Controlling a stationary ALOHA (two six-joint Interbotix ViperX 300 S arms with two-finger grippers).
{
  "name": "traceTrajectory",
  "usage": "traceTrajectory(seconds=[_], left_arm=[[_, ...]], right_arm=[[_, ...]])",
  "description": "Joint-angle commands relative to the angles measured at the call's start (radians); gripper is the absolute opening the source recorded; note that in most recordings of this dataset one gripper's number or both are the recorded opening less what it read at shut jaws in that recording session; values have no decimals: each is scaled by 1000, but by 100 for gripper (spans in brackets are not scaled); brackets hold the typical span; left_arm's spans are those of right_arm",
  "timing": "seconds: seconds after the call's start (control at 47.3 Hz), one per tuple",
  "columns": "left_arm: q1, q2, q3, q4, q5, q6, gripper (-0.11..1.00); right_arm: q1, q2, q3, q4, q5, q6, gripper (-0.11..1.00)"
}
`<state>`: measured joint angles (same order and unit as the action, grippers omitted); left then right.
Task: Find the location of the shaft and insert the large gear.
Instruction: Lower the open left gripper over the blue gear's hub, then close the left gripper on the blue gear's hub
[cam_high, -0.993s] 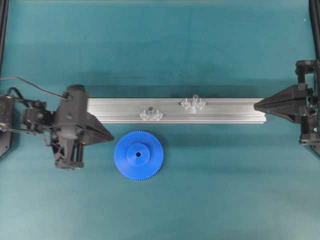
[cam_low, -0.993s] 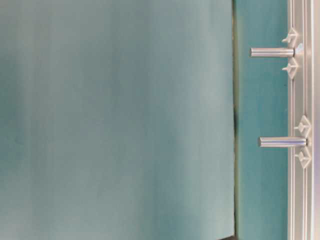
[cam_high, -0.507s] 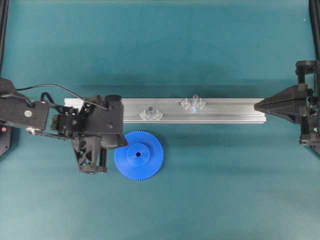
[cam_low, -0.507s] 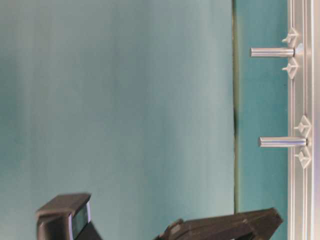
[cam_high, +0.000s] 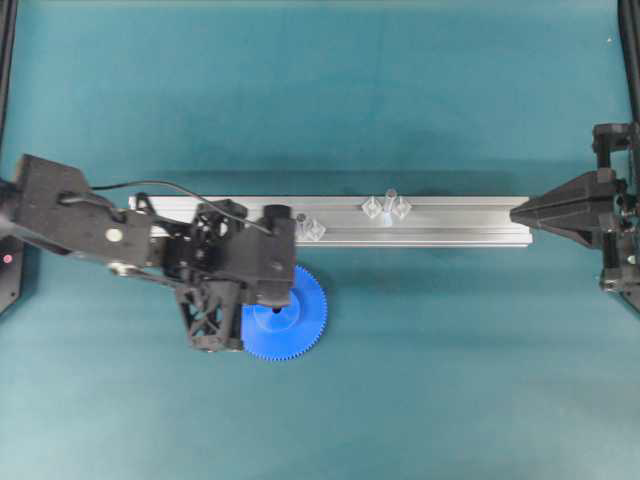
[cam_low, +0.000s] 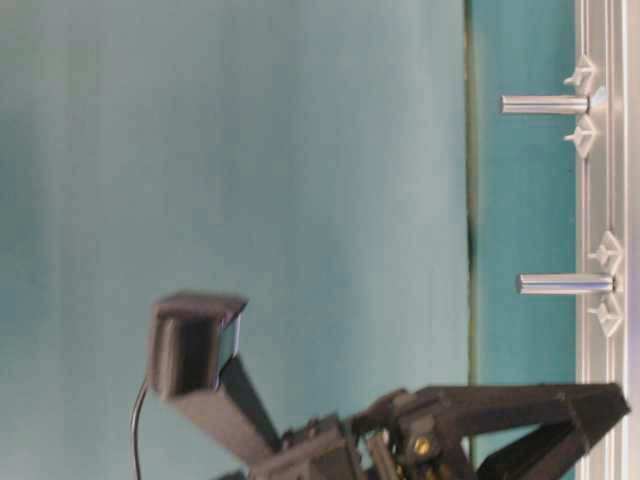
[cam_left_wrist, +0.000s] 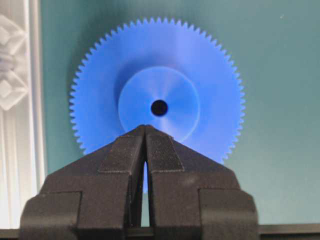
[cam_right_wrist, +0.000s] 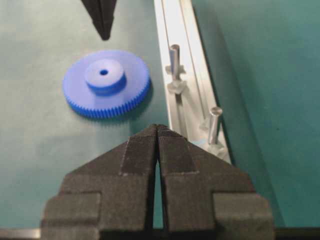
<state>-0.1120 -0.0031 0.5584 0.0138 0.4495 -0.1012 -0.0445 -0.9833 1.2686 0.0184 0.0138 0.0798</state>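
Both grippers are pressed shut and empty; the left gripper (cam_left_wrist: 145, 131) hovers over the large gear (cam_left_wrist: 159, 97), flat on the mat beside the rail (cam_high: 450, 222). It should open, then straddle the hub.

Two pins (cam_low: 545, 104) on rail (cam_low: 605, 200), black arm (cam_low: 400, 440) below.

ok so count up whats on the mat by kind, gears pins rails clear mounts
blue gear: 1
upright metal pins: 2
aluminium rail: 1
clear faceted mounts: 4, two beside each pin; one is hidden under the left arm in the overhead view
total: 8
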Motion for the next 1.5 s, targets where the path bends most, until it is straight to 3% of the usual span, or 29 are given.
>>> traceTrajectory(seconds=[0.0,0.507,0.951,1.247,1.374,1.48], left_arm=[[-3,9,-57,2,26,3,0],[-26,129,-190,2,229,26,0],[-37,153,-216,5,239,71,0],[-37,152,-215,5,201,58,0],[-37,153,-218,5,198,48,9],[-37,156,-216,5,196,29,34]], right_arm=[[-3,-2,-9,2,-5,9,0],[-3,-17,-8,2,37,11,0],[-3,-17,-6,2,37,11,0],[-3,-17,-6,2,38,12,0],[-2,-18,-6,2,37,12,0],[-3,-18,-8,0,38,14,0]])
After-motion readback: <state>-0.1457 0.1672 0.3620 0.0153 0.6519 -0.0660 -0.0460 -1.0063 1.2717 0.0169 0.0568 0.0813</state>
